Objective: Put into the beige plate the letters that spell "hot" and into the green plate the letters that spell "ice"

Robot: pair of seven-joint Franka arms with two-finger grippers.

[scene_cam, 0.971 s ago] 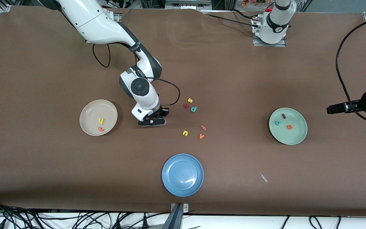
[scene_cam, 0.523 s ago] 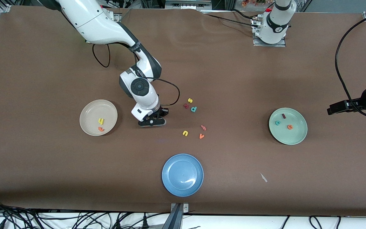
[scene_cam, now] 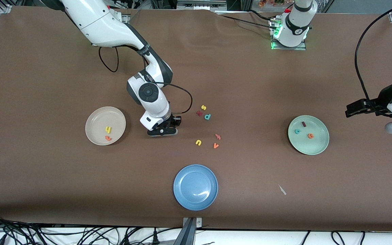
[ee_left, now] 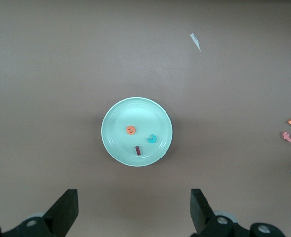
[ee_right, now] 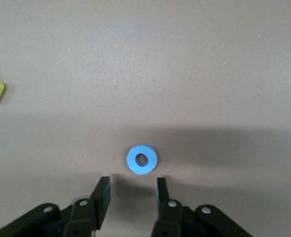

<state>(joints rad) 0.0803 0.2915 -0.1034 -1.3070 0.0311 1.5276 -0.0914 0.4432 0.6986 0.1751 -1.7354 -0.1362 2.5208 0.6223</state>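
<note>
The blue ring-shaped o lies flat on the brown table just off the tips of my right gripper, which is open and empty, low over the table between the beige plate and the loose letters. In the front view the o is hidden under that gripper. The beige plate holds the yellow h and orange t. The green plate holds the dark red i, teal c and orange e. My left gripper waits wide open and empty, high beside the green plate.
Loose letters lie mid-table: yellow s, a dark red letter, teal d, a reddish letter, yellow u, orange v. A blue plate sits nearest the front camera. A white scrap lies beside it.
My right gripper has opened a little more. The left arm's hand has turned slightly at its end of the table.
</note>
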